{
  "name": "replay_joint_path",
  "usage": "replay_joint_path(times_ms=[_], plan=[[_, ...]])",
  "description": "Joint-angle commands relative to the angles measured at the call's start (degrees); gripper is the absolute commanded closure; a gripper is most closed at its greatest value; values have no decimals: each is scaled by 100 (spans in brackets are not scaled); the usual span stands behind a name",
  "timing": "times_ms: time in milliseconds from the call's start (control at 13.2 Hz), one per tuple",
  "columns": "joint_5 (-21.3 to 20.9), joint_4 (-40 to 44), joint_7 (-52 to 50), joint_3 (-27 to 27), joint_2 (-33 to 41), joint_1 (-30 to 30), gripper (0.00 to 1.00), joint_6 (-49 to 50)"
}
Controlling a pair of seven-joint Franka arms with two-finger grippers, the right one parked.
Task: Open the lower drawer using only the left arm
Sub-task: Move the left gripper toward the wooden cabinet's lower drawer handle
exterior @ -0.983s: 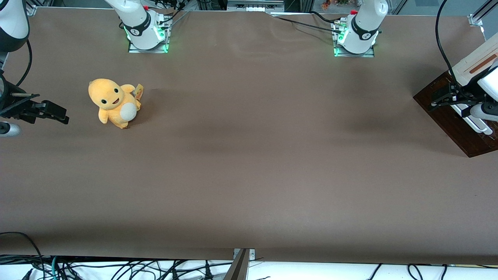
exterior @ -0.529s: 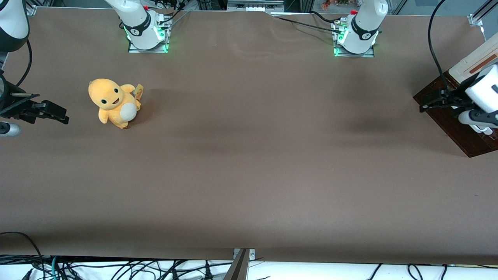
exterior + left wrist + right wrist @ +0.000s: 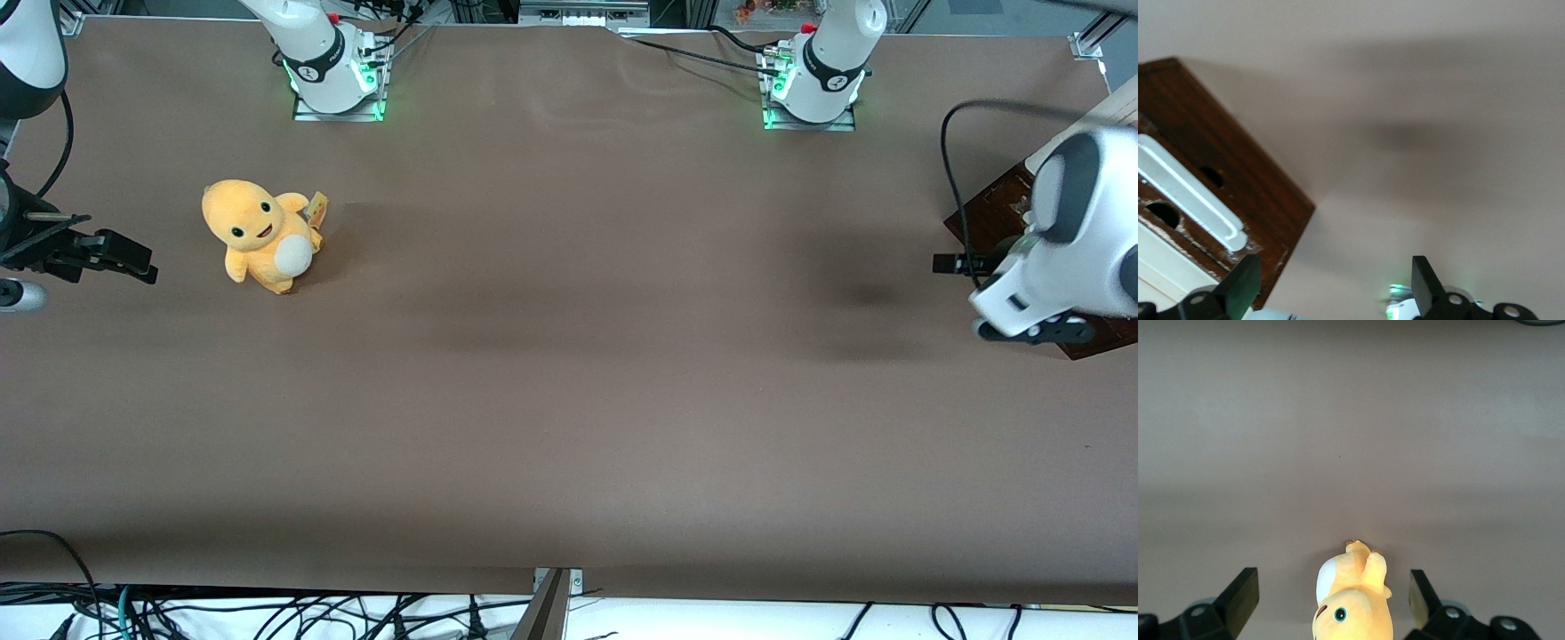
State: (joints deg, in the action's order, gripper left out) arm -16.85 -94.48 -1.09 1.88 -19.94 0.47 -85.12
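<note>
The lower drawer (image 3: 991, 206) stands shut at the working arm's end of the table, its dark brown front partly covered by the left arm (image 3: 1071, 231). In the left wrist view the drawer's brown front (image 3: 1251, 173) and its white loop handle (image 3: 1188, 193) show, with a strip of the cabinet's cream top beside them. My left gripper (image 3: 953, 264) hovers over bare table just off the drawer's front, toward the table's middle. In the wrist view the gripper (image 3: 1335, 293) is open and empty, with only brown table between its fingertips (image 3: 1245, 283).
A yellow plush toy (image 3: 260, 236) sits toward the parked arm's end of the table and also shows in the right wrist view (image 3: 1353, 600). Two arm bases (image 3: 333, 67) (image 3: 813, 76) stand along the table's edge farthest from the front camera. The cabinet's cream top (image 3: 1118, 100) shows above the left arm.
The left arm has swung off the drawer toward the table's middle and nearer the front camera, now covering most of the drawer. The drawer itself has not visibly moved.
</note>
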Motion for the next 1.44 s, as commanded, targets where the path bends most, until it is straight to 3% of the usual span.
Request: replay_joint_path(times_ms=[0, 454, 832, 1210, 1361], plan=[[-1034, 88, -295, 32, -604, 23, 0, 188], [-2575, 52, -1385, 76, -1625, 313, 0, 373], [-3034, -36, -1842, 85, -1732, 779, 0, 355], [-3254, -71, -2906, 85, -2066, 578, 0, 495], [-3613, -79, -3177, 76, -2214, 525, 0, 628]])
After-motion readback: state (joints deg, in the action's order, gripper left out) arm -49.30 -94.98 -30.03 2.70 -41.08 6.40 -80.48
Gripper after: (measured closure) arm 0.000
